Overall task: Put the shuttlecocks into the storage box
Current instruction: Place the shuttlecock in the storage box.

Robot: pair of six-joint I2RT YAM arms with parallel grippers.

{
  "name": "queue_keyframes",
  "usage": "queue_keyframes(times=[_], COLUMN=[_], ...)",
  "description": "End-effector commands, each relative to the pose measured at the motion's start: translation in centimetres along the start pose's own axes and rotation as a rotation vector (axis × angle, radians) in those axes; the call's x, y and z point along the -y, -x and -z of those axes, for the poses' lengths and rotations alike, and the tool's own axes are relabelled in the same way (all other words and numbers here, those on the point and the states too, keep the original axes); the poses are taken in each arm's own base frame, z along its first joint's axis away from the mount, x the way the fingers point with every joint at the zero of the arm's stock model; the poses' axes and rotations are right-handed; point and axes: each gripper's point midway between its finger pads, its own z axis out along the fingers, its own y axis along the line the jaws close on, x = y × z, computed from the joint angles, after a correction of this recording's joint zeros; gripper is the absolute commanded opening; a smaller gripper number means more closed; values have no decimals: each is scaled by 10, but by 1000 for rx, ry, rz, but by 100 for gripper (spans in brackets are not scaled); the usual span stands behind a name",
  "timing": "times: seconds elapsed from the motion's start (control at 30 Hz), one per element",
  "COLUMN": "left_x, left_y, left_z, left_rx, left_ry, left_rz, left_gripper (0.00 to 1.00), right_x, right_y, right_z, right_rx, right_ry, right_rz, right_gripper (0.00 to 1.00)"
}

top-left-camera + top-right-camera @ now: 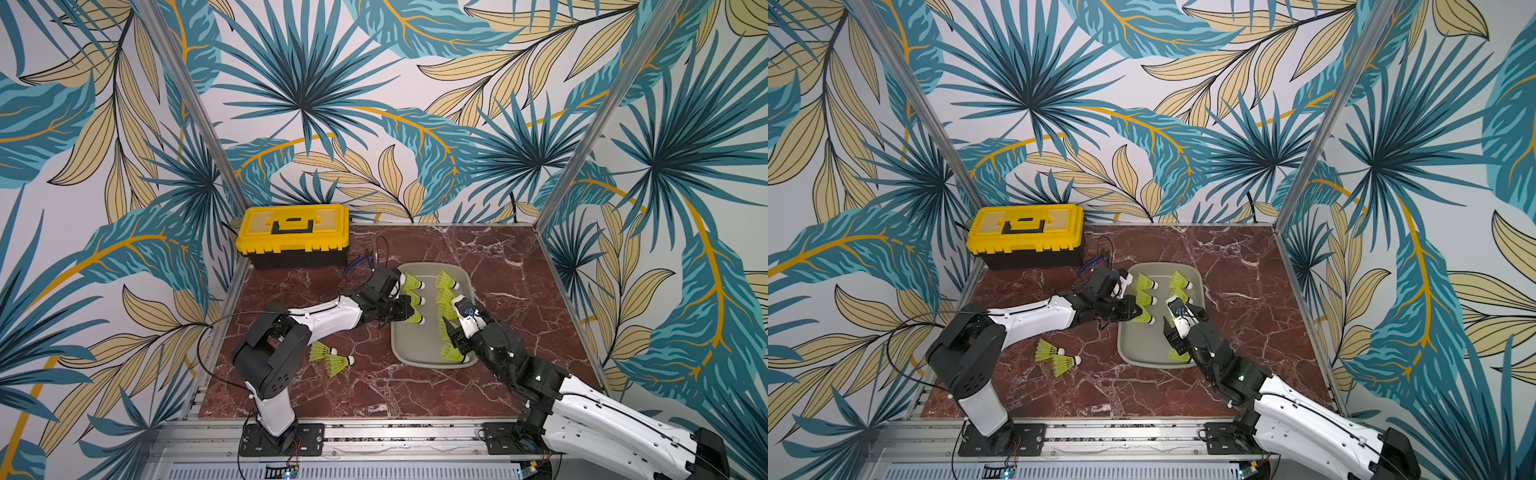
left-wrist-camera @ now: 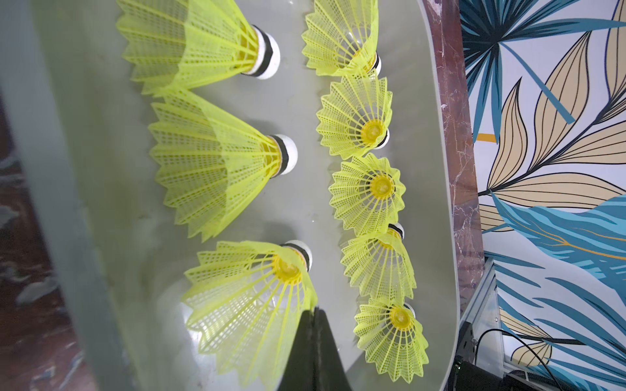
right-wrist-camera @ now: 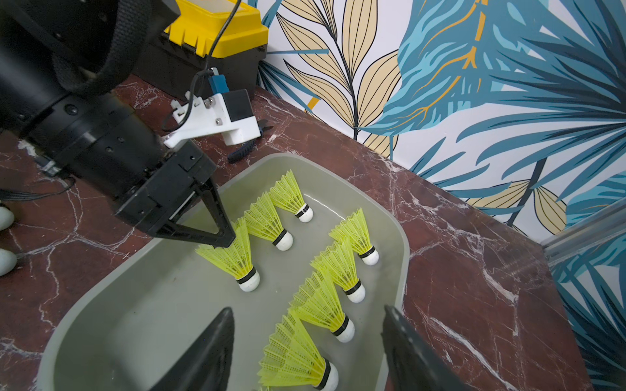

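shuttlecocks (image 3: 338, 267): we judged light, crushable; take by skirt rim. left gripper (image 3: 226, 239) sat pinched tight on one skirt; right gripper (image 3: 306, 315) gaped empty.

Eight shuttlecocks (image 2: 216, 162) in storage box (image 2: 118, 189)

Leaf wallpaper (image 1: 374, 83) w/ red marble tbl (image 1: 498, 249)

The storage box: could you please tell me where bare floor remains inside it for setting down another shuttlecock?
Free: the near-left floor of the storage box, bordered by its rim, the shuttlecock pinched by the left gripper and the right-hand row. The far end and right side are crowded; the open right gripper hangs over the near-right part.
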Motion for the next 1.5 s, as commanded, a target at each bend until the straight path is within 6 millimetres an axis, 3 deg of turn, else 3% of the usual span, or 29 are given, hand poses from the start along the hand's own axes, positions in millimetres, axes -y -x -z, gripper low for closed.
queue_keyframes(times=[0.0,0.53,1.13,1.47], left_x=[7,0,-6,-6], left_y=[17,21,24,22], left_z=[1,-5,5,4], left_rx=[34,62,105,97], left_ry=[5,20,57,55], left_rz=[-5,22,25,24], left_gripper=[0,0,0,7], right_x=[2,2,1,2], right_y=[-8,-9,-12,-13], right_z=[0,-1,-1,-1], right_rx=[-14,-18,-23,-25], right_ry=[-14,-15,-15,-17], right_rz=[-9,-8,-7,-5], right_gripper=[69,69,70,70])
